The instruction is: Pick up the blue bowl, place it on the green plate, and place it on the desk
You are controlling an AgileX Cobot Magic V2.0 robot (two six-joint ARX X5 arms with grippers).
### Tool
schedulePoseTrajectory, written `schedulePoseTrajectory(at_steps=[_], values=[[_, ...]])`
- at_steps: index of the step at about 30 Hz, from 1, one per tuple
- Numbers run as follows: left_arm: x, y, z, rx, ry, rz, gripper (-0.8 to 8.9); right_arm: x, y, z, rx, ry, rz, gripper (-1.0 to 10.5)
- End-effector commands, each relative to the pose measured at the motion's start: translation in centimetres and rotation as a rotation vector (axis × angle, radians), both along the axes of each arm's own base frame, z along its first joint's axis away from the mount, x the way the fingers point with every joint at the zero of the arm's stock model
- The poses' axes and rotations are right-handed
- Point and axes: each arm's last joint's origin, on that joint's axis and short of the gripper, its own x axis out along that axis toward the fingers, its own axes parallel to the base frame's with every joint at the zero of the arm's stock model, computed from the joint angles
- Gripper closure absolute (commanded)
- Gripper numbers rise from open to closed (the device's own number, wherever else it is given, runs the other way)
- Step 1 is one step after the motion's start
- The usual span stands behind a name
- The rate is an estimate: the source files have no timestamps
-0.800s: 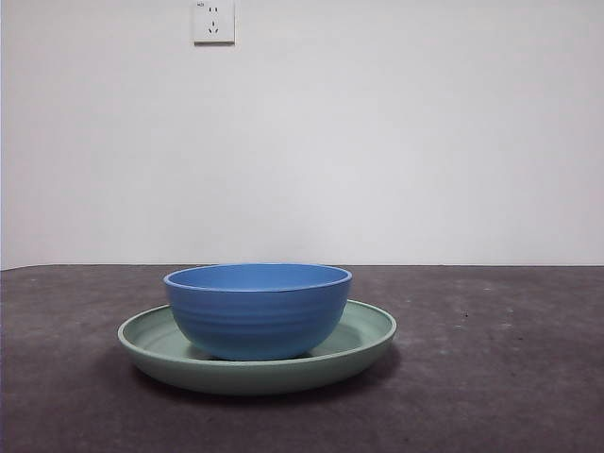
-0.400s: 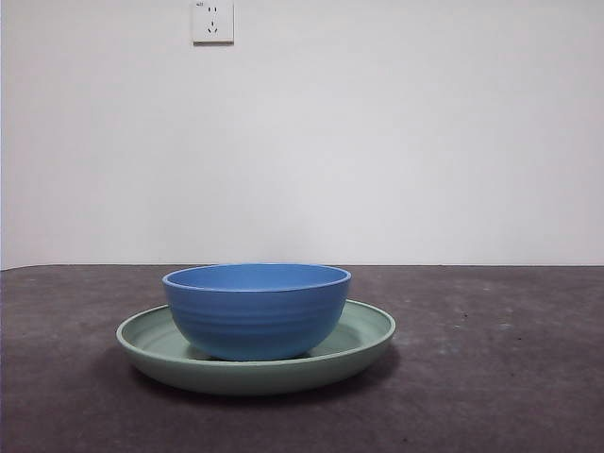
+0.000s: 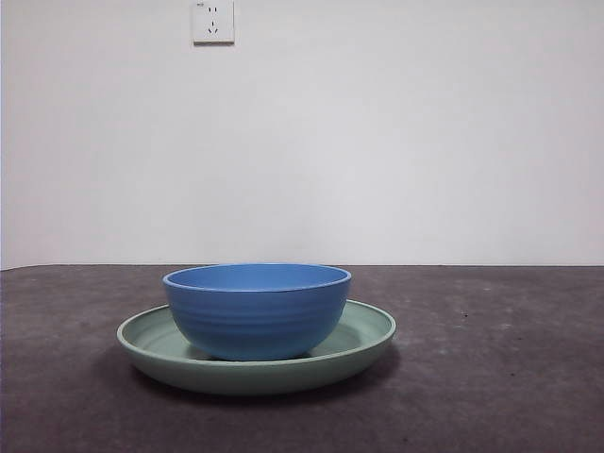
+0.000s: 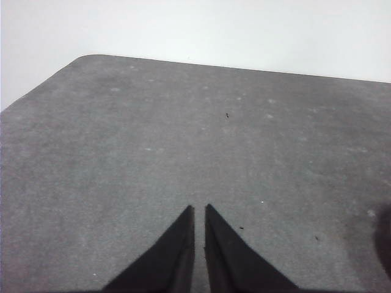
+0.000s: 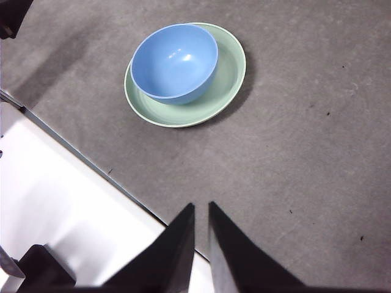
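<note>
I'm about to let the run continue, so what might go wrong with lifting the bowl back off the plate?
The glossy medium-blue ridged bowl sits about in the middle of the shallow pale mint-green plate, and lifting it could drag or tip the plate. Its wall may slip between the jaws. The right gripper and left gripper are both shut and away from the bowl, so either must open first.

Light is even and fairly bright, falling from above. In the front view the plate (image 3: 257,363) casts a soft shadow on the tabletop (image 3: 491,377), darkest at its right. The bowl (image 5: 175,61) carries small pale glints inside. The left wrist picture looks hazy and washed out.
</note>
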Motion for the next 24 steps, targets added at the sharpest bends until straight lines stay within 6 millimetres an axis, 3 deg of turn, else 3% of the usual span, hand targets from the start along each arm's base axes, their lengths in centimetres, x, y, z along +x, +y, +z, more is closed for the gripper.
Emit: schedulePoseTrajectory(at_steps=[1, 24], values=[[0.08, 0.00, -0.74, 0.015, 0.024, -0.004, 7.86, -0.09, -0.01, 0.60, 0.012, -0.031, 0.011, 9.1], [0.08, 0.00, -0.74, 0.014, 0.024, -0.004, 7.86, -0.18, -0.13, 0.51, 0.018, -0.042, -0.005, 9.1]])
